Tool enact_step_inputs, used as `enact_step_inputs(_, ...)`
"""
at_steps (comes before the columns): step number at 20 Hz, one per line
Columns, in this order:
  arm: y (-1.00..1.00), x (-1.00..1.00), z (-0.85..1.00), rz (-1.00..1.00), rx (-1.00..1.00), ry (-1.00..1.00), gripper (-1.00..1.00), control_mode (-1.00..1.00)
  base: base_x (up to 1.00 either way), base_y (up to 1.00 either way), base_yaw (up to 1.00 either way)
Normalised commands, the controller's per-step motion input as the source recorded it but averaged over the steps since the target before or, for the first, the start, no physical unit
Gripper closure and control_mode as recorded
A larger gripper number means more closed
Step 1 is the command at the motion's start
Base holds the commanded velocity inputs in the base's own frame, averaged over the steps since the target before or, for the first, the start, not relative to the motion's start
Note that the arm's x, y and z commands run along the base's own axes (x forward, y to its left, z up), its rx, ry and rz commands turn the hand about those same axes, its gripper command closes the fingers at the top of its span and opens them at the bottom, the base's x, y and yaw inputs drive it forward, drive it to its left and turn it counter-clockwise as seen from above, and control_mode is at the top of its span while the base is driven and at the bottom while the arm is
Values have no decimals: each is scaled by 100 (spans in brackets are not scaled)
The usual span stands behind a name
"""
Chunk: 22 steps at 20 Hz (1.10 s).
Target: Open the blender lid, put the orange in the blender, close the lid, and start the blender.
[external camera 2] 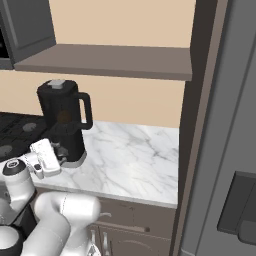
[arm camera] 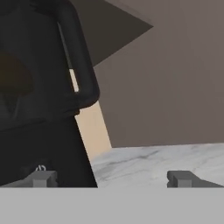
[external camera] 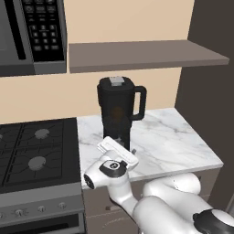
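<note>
The black blender point(external camera: 119, 114) stands at the back left of the marble counter, its loop handle point(external camera: 140, 103) pointing right. Its flat black lid point(external camera: 109, 84) sits shut on the jar, with the grey plug point(external camera: 117, 81) at its centre. Through the dark jar wall a dim brownish blob shows, the orange point(external camera: 118, 112) point(external camera 2: 63, 116) point(arm camera: 12, 78). My gripper point(external camera: 124, 145) point(external camera 2: 59, 150) point(arm camera: 113, 179) is low in front of the blender's base, open, its fingertips point(arm camera: 43, 178) far apart with nothing between them. In the hand view the left tip is before the base and the right tip is over bare counter.
A gas stove point(external camera: 36, 151) adjoins the counter point(external camera: 178, 141) on the left, with a microwave point(external camera: 32, 32) above it. A brown shelf point(external camera: 141, 55) hangs over the blender. A tall dark cabinet side point(external camera 2: 200, 100) closes off the counter on the right.
</note>
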Motion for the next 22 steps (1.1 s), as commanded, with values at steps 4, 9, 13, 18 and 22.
enact_step_inputs(4,0,15,-1,8,0,-1,-100,-100,0,0,0)
enact_step_inputs(9,0,16,-4,8,0,0,-100,-100,0,0,0)
enact_step_inputs(13,0,21,-6,8,0,0,-100,-100,0,0,0)
enact_step_inputs(18,0,27,-5,8,0,0,-100,-100,0,0,0)
enact_step_inputs(22,0,-13,0,5,0,-8,-100,-100,0,0,0)
